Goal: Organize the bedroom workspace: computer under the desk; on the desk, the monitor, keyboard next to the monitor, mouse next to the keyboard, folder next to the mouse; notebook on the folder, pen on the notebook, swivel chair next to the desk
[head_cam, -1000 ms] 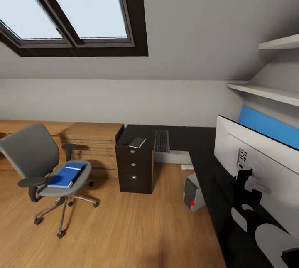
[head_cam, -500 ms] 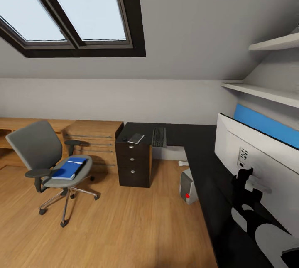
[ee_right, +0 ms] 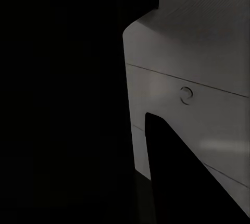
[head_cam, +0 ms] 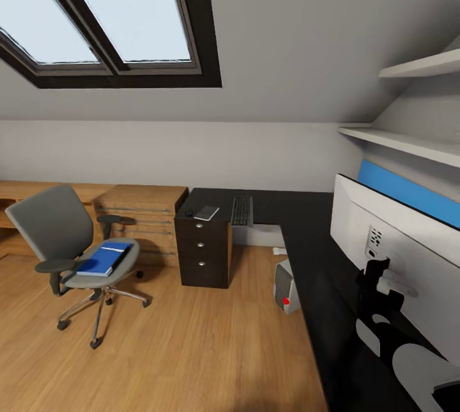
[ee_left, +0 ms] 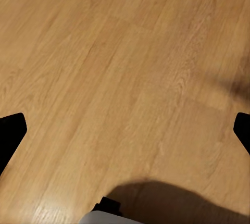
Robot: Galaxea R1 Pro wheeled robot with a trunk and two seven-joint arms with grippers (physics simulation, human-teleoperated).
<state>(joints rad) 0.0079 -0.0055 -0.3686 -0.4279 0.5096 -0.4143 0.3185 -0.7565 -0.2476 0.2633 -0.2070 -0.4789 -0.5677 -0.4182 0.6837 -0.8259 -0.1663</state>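
The right gripper (head_cam: 377,281) sits close against the monitor's (head_cam: 383,233) white back, its opening impossible to judge. The blue folder (head_cam: 102,259) lies far off to its left on the chair (head_cam: 64,233), nearer the left arm.

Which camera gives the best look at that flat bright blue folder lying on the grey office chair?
The head view: the flat bright blue folder lies in plain sight on the grey swivel chair. The left wrist view looks at wood floor, the right wrist view at a grey-white surface.
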